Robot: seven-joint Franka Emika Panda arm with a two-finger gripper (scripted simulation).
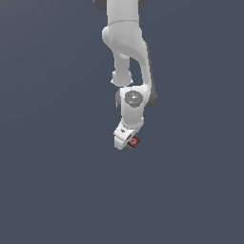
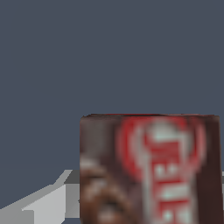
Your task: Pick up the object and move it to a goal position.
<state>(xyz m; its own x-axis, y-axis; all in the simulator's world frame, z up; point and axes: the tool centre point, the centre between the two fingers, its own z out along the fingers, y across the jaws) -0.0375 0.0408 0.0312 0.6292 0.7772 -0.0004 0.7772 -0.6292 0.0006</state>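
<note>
The object [image 1: 135, 141] is a small dark brown box with a red and white label. In the exterior view it sits at the tip of the white gripper [image 1: 131, 142], which points down and slightly towards that view's left. In the wrist view the box [image 2: 148, 170] fills the near field, label facing the camera. One grey finger [image 2: 43, 204] shows beside it, pressed close to the box's edge; the other finger is almost hidden behind the box. The gripper is shut on the box.
The white arm [image 1: 127, 47] reaches down from the exterior view's top centre. Around it there is only a uniform dark grey-blue surface [image 1: 52, 181], with no other objects, edges or goal marker showing.
</note>
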